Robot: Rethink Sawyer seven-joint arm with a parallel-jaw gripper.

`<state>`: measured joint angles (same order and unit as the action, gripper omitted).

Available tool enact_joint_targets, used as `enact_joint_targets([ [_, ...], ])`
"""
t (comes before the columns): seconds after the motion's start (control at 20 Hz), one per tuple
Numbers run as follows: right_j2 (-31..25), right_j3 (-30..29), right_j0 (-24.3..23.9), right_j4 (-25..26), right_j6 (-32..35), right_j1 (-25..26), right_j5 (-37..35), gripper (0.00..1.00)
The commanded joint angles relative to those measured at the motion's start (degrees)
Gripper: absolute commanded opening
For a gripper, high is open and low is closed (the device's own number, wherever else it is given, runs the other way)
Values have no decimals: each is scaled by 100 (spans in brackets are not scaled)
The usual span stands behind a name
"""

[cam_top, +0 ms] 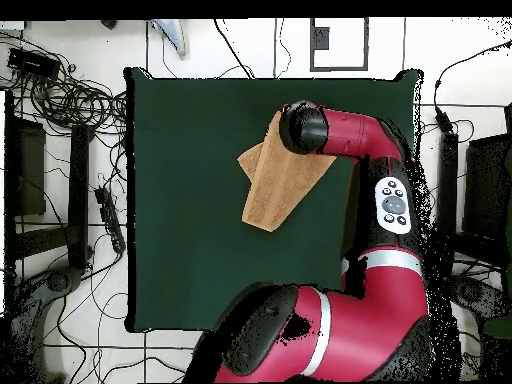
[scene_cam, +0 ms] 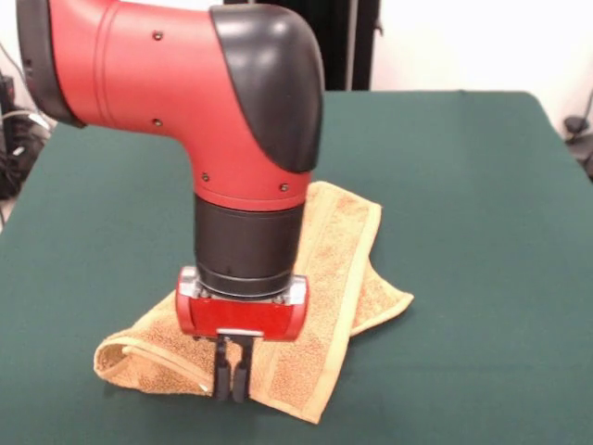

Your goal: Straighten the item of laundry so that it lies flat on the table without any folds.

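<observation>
The orange-tan towel (scene_cam: 345, 243) lies folded over itself in crossed layers on the green table (scene_cam: 482, 185), a little nearer the camera than the middle. My gripper (scene_cam: 232, 378) points straight down at the towel's near edge, its two dark fingers (scene_cam: 222, 375) close together and pinching the hem there. In the overhead view the towel (cam_top: 272, 195) shows as a folded wedge on the table (cam_top: 200, 250). Its far end lies under the arm's black wrist (cam_top: 303, 128), which hides the gripper.
The red arm (cam_top: 360, 300) reaches in over the table's right side in the overhead view. Cables (cam_top: 70, 100) and dark stands (cam_top: 30, 170) lie on the floor round the table. Bare green cloth lies all round the towel.
</observation>
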<state>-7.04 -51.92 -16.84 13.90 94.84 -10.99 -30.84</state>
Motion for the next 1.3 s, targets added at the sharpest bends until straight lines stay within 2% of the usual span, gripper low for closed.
enact_joint_targets([
  [0.05, -589, -930, 125, -220, 33, -99, -704, 0],
  [0.35, -521, -1190, 113, -248, 197, -293, -675, 0],
  [0.5, -440, -1476, 180, -152, 514, -359, -82, 0],
  [0.55, -396, -1524, 219, -166, 664, -370, 9, 100],
  [0.85, -245, -1538, 364, -209, 951, -392, 8, 100],
  [1.15, -249, -1615, 424, -97, 1030, -289, 527, 100],
  [1.3, -212, -1583, 477, -132, 1079, -191, 516, 100],
])
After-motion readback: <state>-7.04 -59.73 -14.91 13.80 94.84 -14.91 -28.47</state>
